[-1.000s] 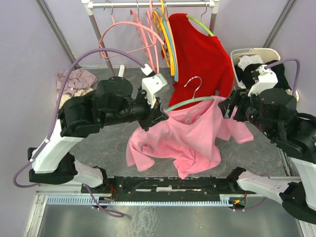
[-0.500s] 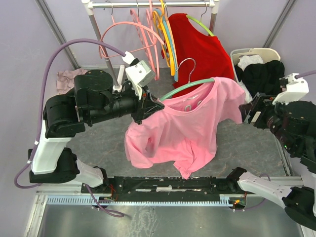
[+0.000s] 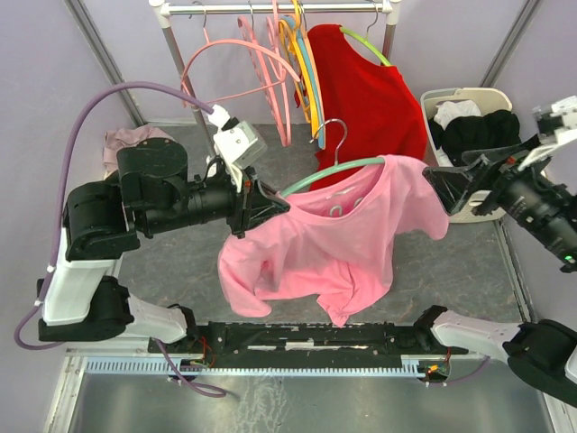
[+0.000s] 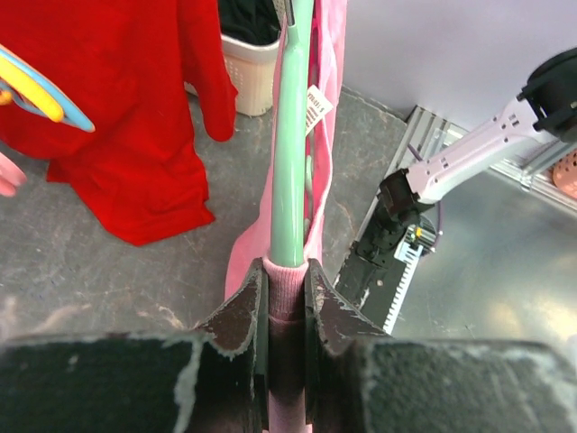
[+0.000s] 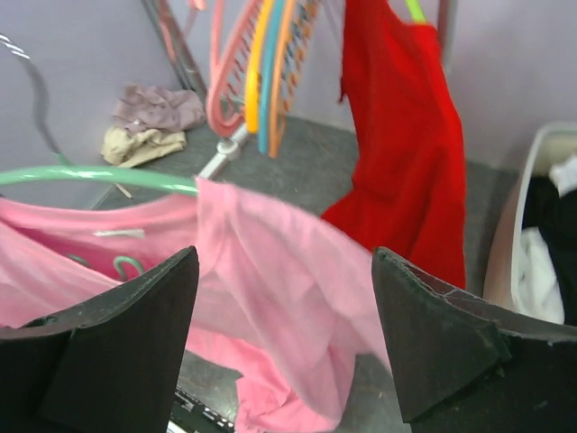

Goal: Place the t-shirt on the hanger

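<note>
Left gripper (image 3: 270, 209): clamped narrow on the low end of the pale mint-green plastic hanger (image 3: 329, 171), with pink fabric pinched between the fingers (image 4: 239, 311) as well. In the left wrist view the mint arm runs straight out from the jaws and fabric is wrapped round its end.

Pink short-sleeved t-shirt (image 3: 334, 244): on the hanger, held in the air over the grey table (image 3: 180, 266), in front of the rack. The hanger is tilted, gripper end lower. The mint bar shows across the neck opening, and the far end sits inside the shoulder on the right arm's side. The metal hook (image 3: 332, 135) sticks up free, not on the rail. A white neck label (image 3: 335, 212) shows inside the collar. The body hangs bunched and uneven, its lowest point near the black front bar (image 3: 315, 338).

Right gripper (image 3: 460, 180): wide open, nothing in it. It sits just beside the sleeve on its own side; can't tell if a fingertip touches. The right wrist view looks through the open jaws at the sleeve and the hanger.

Rest:
- Red long-sleeved shirt (image 3: 370, 99) on a lime-green hanger (image 3: 365, 43) on the metal rail (image 3: 270, 7), behind the t-shirt.
- Pink hangers (image 3: 261, 63) and yellow and blue hangers (image 3: 302, 68) beside it on the rail.
- White basket (image 3: 469, 93) at far right, with dark and white clothes (image 3: 473, 135) in it.
- Crumpled beige-mauve cloth (image 3: 126, 144) on the table, far left.
</note>
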{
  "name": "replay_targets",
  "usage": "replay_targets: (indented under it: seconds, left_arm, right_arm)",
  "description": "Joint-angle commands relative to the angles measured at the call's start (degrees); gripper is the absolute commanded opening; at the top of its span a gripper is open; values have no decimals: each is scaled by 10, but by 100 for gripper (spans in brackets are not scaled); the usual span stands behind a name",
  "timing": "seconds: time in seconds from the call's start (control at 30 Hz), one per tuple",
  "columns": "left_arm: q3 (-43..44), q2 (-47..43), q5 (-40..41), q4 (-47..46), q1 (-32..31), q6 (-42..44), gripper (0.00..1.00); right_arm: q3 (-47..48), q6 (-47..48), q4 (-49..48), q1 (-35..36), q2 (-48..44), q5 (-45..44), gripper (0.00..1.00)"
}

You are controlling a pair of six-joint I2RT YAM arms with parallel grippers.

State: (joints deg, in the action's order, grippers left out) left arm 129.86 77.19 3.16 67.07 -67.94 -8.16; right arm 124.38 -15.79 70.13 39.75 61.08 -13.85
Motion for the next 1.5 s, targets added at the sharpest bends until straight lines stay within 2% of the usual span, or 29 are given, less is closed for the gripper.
replay_targets:
  seconds: [0.0, 0.2, 0.47, 0.7, 0.8, 0.87, 0.97, 1.07, 1.13, 1.37, 1.47]
  left_arm:
    - [-43, -55, -32, -77, 1, -41, 3]
    - [-69, -87, -78, -78, 2, -54, 3]
    - [-107, -123, -123, -87, 1, -60, 3]
    - [-124, -140, -135, -88, 1, -57, 3]
    - [-126, -141, -138, -91, 1, -54, 3]
    - [-125, -141, -137, -91, 1, -51, 3]
    - [-127, -141, -127, -90, 0, -49, 3]
    - [-128, -139, -110, -86, 1, -48, 3]
    - [-127, -137, -92, -81, 1, -48, 3]
    - [-109, -119, -12, -64, 1, -52, 4]
    - [-100, -112, 25, -58, 1, -51, 14]
  right_arm:
    - [84, 100, 42, 0, 33, 130, 86]
    - [79, 167, 74, 1, 39, 235, 91]
    - [48, 202, 69, 0, 62, 309, 95]
    - [20, 201, 59, 1, 93, 422, 95]
    - [-6, 197, 52, 0, 103, 465, 92]
    - [-22, 194, 45, -1, 102, 481, 85]
    - [-31, 189, 41, -2, 99, 504, 64]
    - [-33, 186, 37, -1, 90, 515, 34]
    - [-35, 180, 31, -2, 83, 514, 3]
    - [-58, 165, 10, -2, 56, 512, 1]
    - [-66, 154, -3, -2, 44, 481, 1]
